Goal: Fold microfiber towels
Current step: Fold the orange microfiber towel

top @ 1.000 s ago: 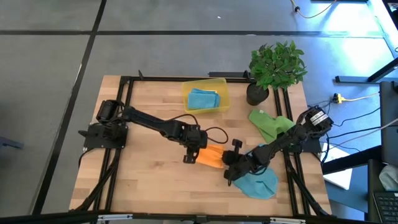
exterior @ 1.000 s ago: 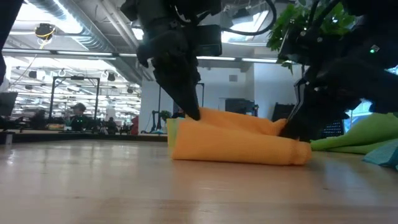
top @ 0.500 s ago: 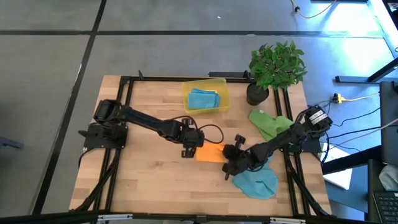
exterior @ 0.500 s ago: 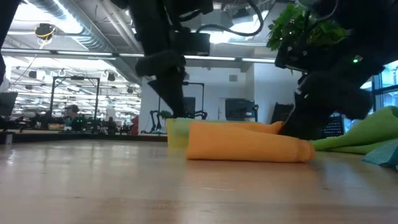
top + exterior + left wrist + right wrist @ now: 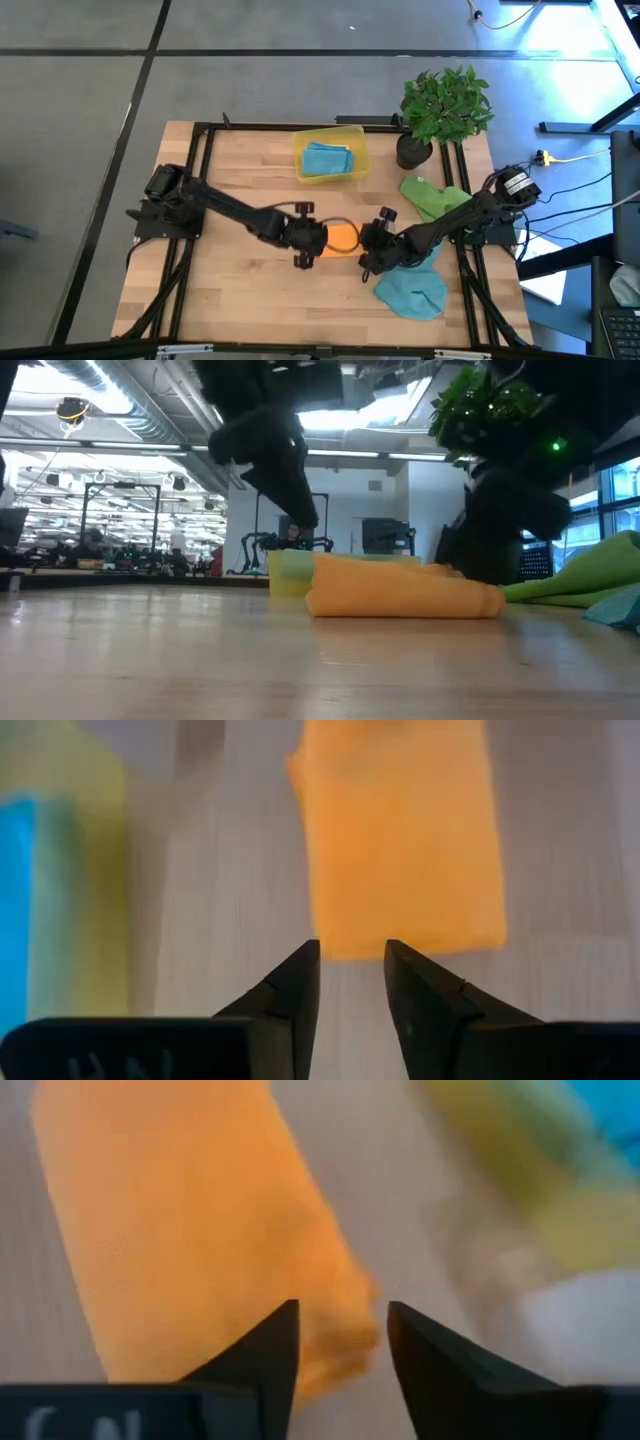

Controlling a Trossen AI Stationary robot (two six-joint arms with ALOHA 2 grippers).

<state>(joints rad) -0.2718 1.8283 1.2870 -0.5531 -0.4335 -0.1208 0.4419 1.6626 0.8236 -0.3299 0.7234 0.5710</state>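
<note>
While both grippers flank it, the folded orange towel [image 5: 343, 238] lies flat mid-table.
The left gripper [image 5: 350, 960] sits just left of the towel, fingers apart, holding nothing; the right gripper [image 5: 340, 1330] sits at its right end, fingers likewise parted and empty. Behind stands a yellow bin [image 5: 331, 136] with a teal-blue towel [image 5: 327, 160]; rightward lie a green towel [image 5: 432, 200] and another teal-blue towel [image 5: 412, 292], near a potted plant [image 5: 445, 105].

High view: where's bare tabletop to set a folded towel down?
Bare wood along the near edge below the left gripper and the folded orange microfiber towel, and left of the translucent yellow plastic bin. Crowded on the right: right gripper, teal towel, green towel, potted plant.
</note>
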